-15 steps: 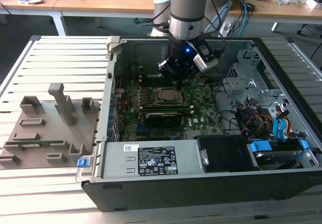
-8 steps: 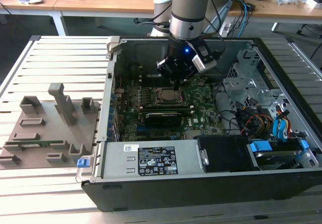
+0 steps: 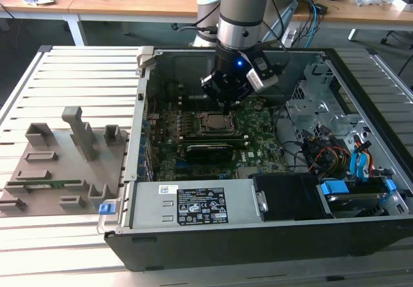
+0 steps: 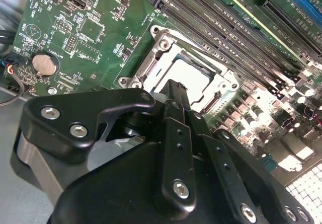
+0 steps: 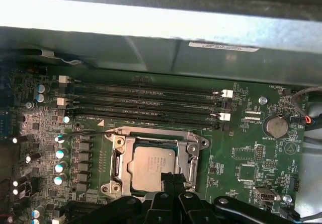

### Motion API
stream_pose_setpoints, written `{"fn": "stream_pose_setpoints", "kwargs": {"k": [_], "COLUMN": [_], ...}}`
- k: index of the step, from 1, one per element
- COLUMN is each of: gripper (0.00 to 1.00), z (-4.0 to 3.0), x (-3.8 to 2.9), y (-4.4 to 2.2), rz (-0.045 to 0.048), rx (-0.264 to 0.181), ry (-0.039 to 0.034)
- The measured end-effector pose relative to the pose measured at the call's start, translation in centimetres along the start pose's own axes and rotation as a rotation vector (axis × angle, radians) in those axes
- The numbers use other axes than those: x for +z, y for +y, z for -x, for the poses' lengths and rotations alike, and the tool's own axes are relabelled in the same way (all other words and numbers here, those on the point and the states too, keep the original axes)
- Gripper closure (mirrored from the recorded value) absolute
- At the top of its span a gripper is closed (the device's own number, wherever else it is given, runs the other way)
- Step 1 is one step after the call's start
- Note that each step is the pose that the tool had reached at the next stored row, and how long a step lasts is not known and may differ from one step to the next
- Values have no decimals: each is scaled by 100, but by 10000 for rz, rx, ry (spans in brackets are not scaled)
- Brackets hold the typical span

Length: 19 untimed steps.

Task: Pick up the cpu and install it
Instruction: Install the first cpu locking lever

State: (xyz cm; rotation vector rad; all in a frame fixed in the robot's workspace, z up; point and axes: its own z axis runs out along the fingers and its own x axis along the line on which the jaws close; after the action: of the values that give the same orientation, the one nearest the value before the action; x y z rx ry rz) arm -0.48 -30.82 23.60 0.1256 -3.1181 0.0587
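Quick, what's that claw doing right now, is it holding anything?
Gripper: down over the cpu, which lies in the socket; it is closed and holding nothing.

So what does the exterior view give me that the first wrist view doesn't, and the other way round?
Exterior view alone: the whole computer case, the grey fixture plate on the slatted table at that view's left, and the arm reaching down into the case.

First wrist view alone: close detail of the board, namely the round battery, the row of memory slots and the pincer low over the chip's edge.

Both: the cpu lying in its metal-framed socket on the green board.
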Motion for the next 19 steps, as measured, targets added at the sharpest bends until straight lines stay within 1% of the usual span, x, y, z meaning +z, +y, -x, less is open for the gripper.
{"fn": "stream_pose_setpoints", "kwargs": {"k": [19], "gripper": [89], "z": [-1], "x": [-30], "y": [-1], "rz": [0], "rx": [-1], "ry": [0]}}
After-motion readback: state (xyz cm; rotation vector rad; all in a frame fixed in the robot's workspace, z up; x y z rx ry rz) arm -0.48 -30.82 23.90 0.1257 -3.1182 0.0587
